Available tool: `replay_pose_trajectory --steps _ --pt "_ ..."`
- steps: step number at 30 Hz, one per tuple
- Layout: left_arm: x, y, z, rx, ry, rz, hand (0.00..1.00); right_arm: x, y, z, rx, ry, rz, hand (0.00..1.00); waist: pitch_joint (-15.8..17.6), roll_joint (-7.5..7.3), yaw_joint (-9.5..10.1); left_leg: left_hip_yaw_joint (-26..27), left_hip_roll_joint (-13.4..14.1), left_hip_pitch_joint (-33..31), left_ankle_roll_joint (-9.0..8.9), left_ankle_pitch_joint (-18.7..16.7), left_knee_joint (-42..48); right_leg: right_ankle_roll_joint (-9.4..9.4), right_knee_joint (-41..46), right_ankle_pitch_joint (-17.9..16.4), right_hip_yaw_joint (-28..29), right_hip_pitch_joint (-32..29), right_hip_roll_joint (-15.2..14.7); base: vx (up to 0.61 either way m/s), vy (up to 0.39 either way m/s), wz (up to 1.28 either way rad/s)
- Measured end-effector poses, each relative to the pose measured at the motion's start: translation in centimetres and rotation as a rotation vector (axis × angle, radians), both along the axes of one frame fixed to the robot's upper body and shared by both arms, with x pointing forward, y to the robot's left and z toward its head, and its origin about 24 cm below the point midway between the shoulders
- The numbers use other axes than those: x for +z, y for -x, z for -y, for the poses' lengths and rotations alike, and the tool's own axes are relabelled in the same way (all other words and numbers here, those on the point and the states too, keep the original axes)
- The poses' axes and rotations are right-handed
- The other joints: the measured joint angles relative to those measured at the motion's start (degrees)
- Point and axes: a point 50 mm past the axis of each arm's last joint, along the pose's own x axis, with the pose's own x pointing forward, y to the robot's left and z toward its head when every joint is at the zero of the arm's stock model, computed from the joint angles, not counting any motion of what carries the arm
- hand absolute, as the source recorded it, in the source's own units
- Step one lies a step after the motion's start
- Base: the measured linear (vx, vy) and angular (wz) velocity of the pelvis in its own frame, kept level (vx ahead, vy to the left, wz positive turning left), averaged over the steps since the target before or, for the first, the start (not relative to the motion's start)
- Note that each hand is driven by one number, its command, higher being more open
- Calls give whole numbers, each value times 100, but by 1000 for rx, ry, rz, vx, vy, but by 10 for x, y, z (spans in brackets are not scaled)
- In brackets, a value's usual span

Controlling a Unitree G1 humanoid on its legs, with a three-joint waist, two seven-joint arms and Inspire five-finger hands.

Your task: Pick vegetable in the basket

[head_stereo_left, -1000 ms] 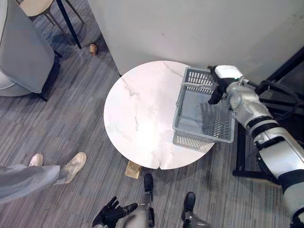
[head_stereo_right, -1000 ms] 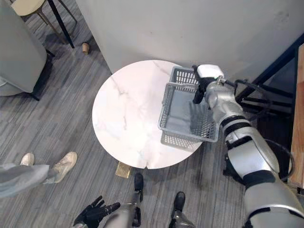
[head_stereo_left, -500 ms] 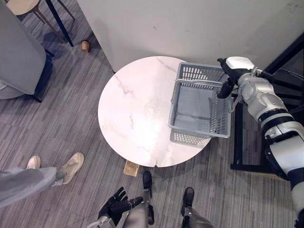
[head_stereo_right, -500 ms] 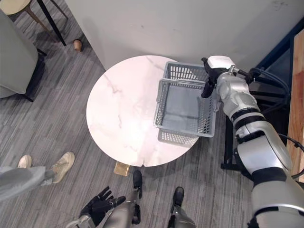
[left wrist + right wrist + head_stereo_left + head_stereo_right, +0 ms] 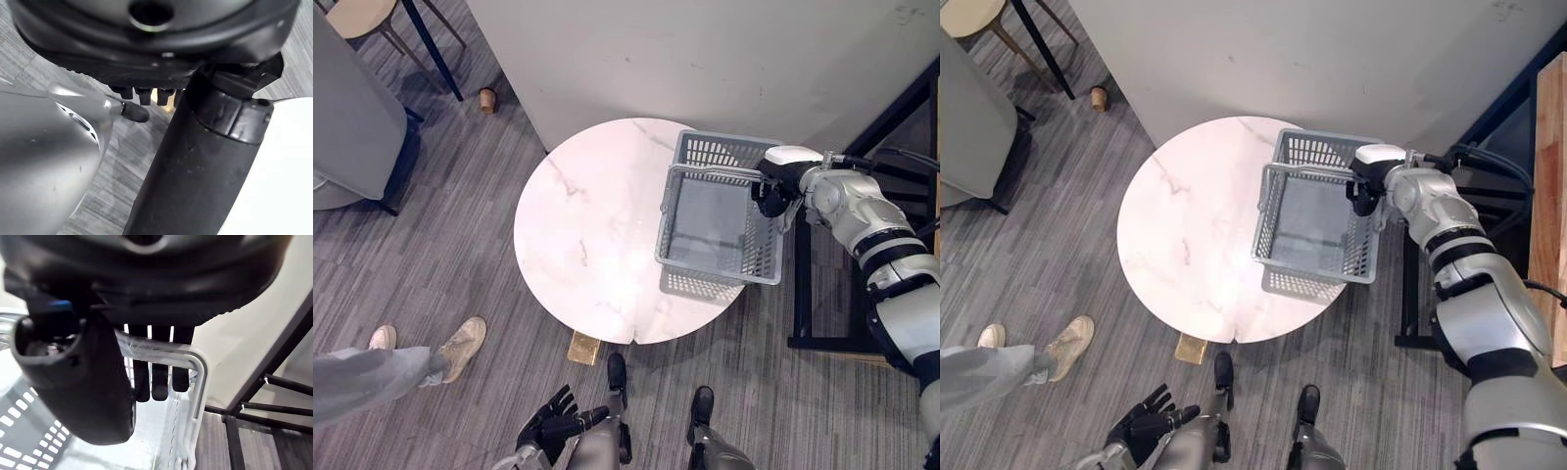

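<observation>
Right robot hand point(image 5: 771, 194) clamped on basket point(image 5: 701, 284) handle point(image 5: 161, 350) | basket hung over surface point(image 5: 587, 245) right edge | left robot hand point(image 5: 551, 423) low, fingers apart

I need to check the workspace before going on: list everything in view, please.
table: one, white marbled, round, middle of the floor.
basket: one, grey plastic, at the table's right side, jutting past its edge.
cup: one, brown, on the floor by the wall, far left.
block: one, yellow-brown, on the floor under the table's near edge.
armchair: one, grey, far left.
chair: one, beige seat, dark legs, far left corner.
rack: one, black metal, right of the table.
person: one, grey trouser leg, pale shoes, near left.
right hand: dark, curled round the basket's handle.
left hand: dark, fingers spread, low, near side.
</observation>
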Motion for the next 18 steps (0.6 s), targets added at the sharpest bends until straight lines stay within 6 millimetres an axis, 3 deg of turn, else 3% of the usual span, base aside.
replay_pose_trajectory --steps 4,6,10,11,14,15,18 --pt "-2 3 0 -9 -5 -14 100 -21 3 4 13 -183 -3 0 -19 23 -12 5 -3 120 -31 -23 10 8 0 -22 3 116 -6 0 0 0" --pt "-3 5 0 -19 -14 -28 100 -42 10 7 28 -313 -6 0 -93 16 -27 10 -4 234 -88 -65 25 14 0 -60 7 230 -12 13 10 -2" --pt "-7 12 -3 16 -7 -63 100 -97 33 -6 87 -558 -65 0 -443 -137 -190 166 -1 356 -166 -123 27 38 12 -106 144 268 -18 40 12 -16" --pt "-8 13 -4 51 -5 -69 100 -125 49 -9 78 -679 -106 0 -594 -237 -308 238 -1 412 -200 -149 27 64 28 -124 200 286 -25 52 5 -21" --pt "-9 15 -2 70 -11 -84 100 -170 79 -14 30 -902 -194 0 -774 -389 -540 387 -7 649 -236 -177 25 99 31 -151 342 447 -44 46 10 -30" --pt "-11 17 1 81 -9 -96 100 -200 104 -16 -11 -1001 -262 0 -981 -472 -628 521 -8 764 -268 -230 -1 116 31 -179 471 493 -44 20 14 -42" --pt "-16 27 6 107 5 -126 100 -242 146 -22 -77 -1105 -382 0 -1260 -519 -901 686 14 1003 -223 -367 -4 119 32 -220 643 628 -1 6 15 -38"
